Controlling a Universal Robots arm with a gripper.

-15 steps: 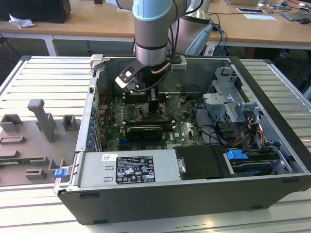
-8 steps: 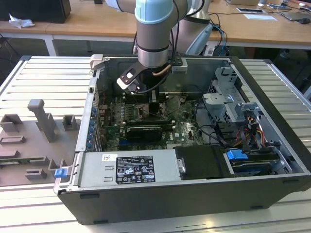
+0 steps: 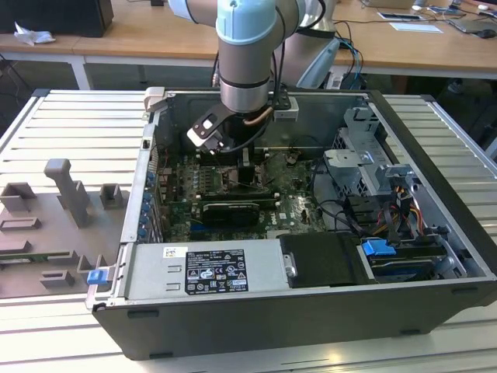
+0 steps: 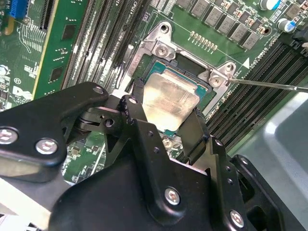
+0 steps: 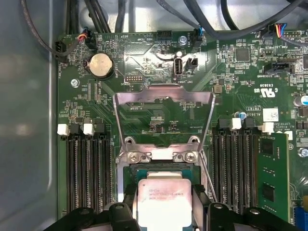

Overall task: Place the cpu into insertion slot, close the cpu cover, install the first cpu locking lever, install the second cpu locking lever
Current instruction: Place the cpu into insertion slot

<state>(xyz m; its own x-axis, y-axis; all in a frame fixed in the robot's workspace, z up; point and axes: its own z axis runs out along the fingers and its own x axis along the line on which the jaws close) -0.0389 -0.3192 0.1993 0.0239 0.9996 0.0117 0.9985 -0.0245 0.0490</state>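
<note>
Tool point(image 4: 167, 108) clamps cpu point(image 4: 171, 94) at insertion slot point(image 4: 159, 48)
The cpu lies between the tool's fingers point(image 4: 138, 98), within the slot's metal rim; the cpu cover point(image 5: 163, 97) stands swung open beside it.

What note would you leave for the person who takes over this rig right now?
State of the gripper: shut on the cpu, with its fingers at two opposite edges.
The cpu is at the insertion slot; I cannot tell whether it is fully seated.
The cpu cover is swung up, open.
One lever rod stands free beside the slot, not latched.
Done: cpu brought to the slot.
Not done: closing the cover, installing both locking levers.
</note>
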